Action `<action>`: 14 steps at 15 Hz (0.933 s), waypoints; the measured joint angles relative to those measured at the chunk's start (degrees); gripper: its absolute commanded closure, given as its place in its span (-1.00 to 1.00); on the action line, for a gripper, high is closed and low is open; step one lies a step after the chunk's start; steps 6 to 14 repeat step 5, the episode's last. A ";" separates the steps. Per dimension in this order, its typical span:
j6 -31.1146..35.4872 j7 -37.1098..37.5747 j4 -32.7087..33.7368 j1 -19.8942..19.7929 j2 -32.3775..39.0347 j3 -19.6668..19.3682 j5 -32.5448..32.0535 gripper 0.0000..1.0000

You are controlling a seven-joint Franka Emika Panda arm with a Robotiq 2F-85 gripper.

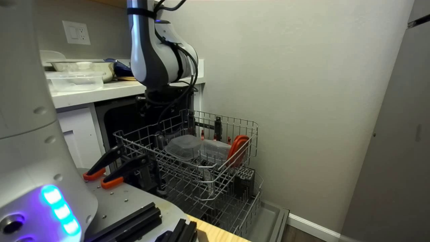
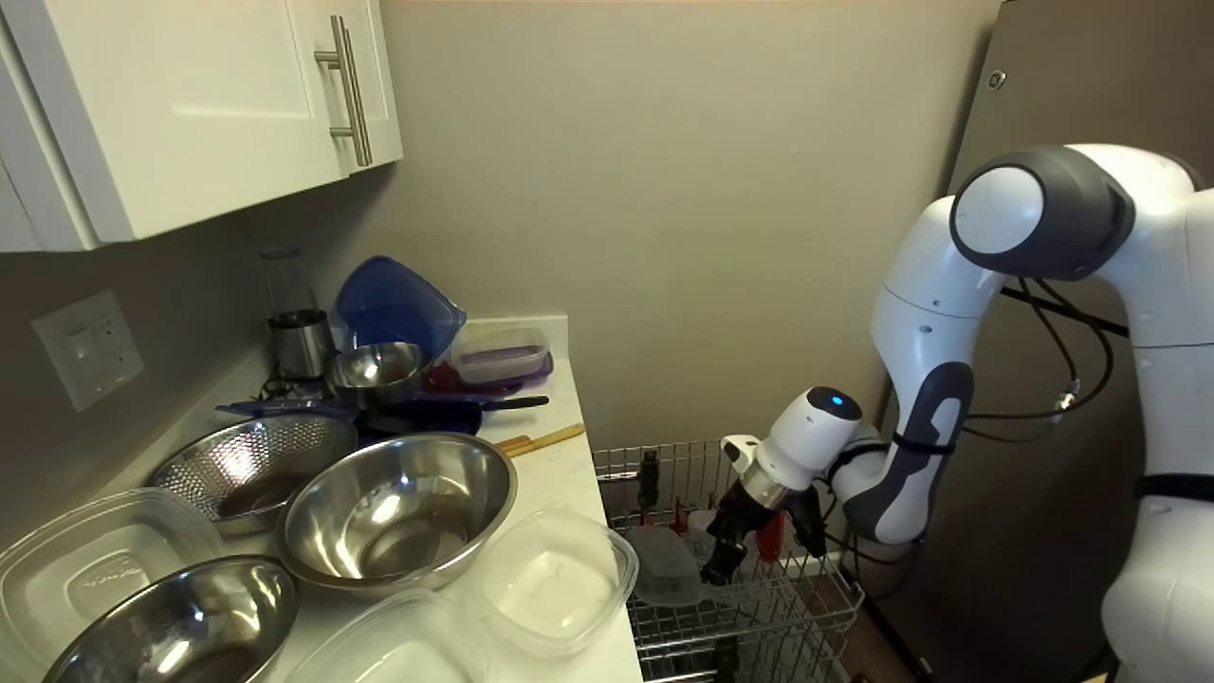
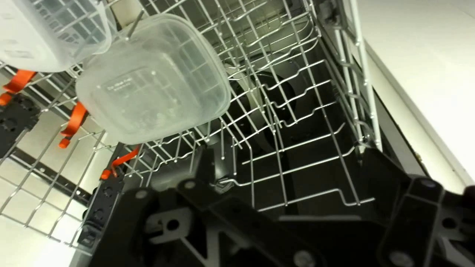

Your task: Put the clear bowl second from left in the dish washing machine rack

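A clear bowl [image 3: 152, 85] rests in the upper basket of the dish washing machine rack [image 3: 308, 163], its flat base turned toward the wrist camera. The same bowl [image 1: 184, 147] shows in both exterior views. Just beside it my gripper [image 3: 291, 165] stands wide open low in the rack, with only wires between its fingers. An exterior view shows the gripper [image 2: 766, 550] reaching down into the basket, one finger close to the bowl's [image 2: 664, 566] side; contact cannot be told there. In the wrist view the bowl and the fingers look apart.
Another clear container [image 3: 37, 37] and orange dishes [image 1: 238, 149] share the basket. Wire prongs and rack walls surround the gripper. The counter holds steel bowls [image 2: 332, 517], a colander [image 2: 218, 470] and clear containers [image 2: 555, 583]. Black clamps [image 1: 126, 169] grip the base plate by the rack.
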 measured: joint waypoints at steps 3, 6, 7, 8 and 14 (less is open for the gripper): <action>-0.07 0.12 -0.41 -0.07 -2.08 -0.34 0.00 -1.00; -0.07 0.13 -0.70 -0.07 -2.21 -0.34 0.00 -1.00; -0.07 0.13 -0.70 -0.07 -2.21 -0.34 0.00 -1.00; -0.07 0.13 -0.70 -0.07 -2.21 -0.34 0.00 -1.00; -0.07 0.13 -0.70 -0.07 -2.21 -0.34 0.00 -1.00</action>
